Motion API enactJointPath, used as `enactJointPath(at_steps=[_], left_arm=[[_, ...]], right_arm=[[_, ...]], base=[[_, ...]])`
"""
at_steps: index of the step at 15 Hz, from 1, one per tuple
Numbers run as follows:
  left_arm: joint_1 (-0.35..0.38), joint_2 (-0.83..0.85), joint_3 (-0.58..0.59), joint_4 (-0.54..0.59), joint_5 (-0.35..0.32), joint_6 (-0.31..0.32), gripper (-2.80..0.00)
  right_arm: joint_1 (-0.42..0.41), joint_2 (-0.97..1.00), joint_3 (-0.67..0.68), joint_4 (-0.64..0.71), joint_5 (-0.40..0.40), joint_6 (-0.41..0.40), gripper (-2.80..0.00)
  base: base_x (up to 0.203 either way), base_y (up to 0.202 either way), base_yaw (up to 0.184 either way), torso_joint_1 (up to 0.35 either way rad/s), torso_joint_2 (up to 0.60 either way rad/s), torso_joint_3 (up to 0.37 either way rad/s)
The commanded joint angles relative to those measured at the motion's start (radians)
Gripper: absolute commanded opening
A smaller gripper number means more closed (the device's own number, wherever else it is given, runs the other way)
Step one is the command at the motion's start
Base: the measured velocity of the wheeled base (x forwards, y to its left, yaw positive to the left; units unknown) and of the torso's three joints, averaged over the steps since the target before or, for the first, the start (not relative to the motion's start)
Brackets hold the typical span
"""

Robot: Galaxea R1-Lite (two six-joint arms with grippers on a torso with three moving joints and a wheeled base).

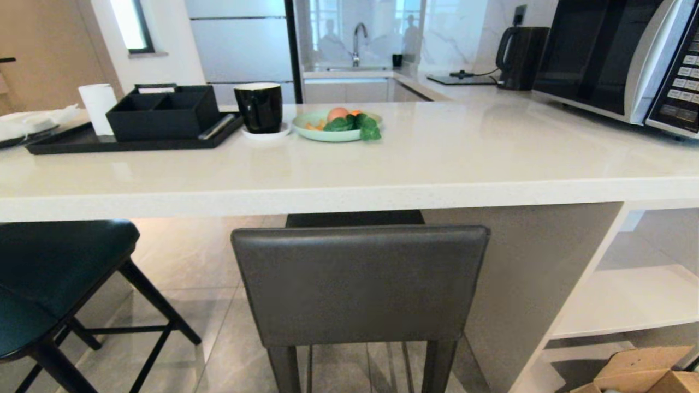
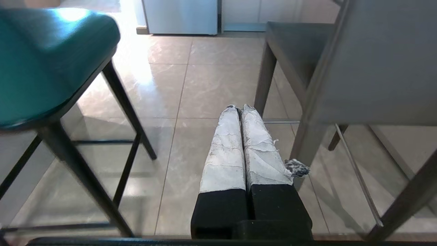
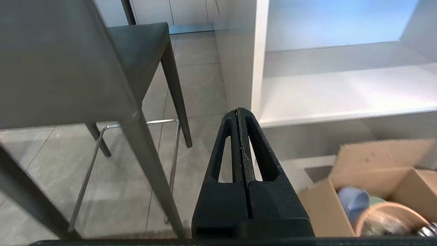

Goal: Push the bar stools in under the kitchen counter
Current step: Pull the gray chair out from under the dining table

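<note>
I see the grey stool (image 1: 360,284) back just outside the counter (image 1: 349,196) edge, teal stool (image 1: 49,273) beside; both grippers (image 2: 240,109) (image 3: 238,112) clenched, empty.

Left tool (image 2: 240,108): black base, fingers wrapped in cracked white tape. Right tool (image 3: 240,111): black, slotted triangular fingers.

We see a glossy grey tiled floor (image 1: 207,256), a marble-walled sink (image 1: 349,68) behind, and a bright window (image 1: 131,24) at left.
</note>
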Motion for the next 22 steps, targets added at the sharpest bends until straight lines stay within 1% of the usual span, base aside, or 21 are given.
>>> enactJointPath(at_steps=[1,11,12,13,22], left_arm=[[0.0,0.0,0.0,0.0,0.0,0.0,-2.8],[0.001,0.0,0.0,0.0,0.0,0.0,-2.8],[-0.001,0.0,0.0,0.0,0.0,0.0,0.0],[0.0,0.001,0.0,0.0,0.0,0.0,0.0],[0.0,0.0,0.0,0.0,0.0,0.0,0.0]], right_arm=[[0.0,0.002,0.001,0.001,0.0,0.0,-2.8],[0.0,0.002,0.002,0.001,0.0,-0.001,-2.8],[0.0,0.002,0.0,0.001,0.0,-0.001,-2.8],[0.0,0.002,0.002,0.0,0.0,-0.001,0.0],[0.0,0.0,0.002,-0.001,0.0,-0.001,0.0]], base=[[0.125,0.0,0.003,0.007,0.0,0.002],[0.0,0.0,0.0,0.0,0.0,0.0],[0.0,0.0,0.0,0.0,0.0,0.0],[0.0,0.0,0.0,0.0,0.0,0.0],[0.0,0.0,0.0,0.0,0.0,0.0]])
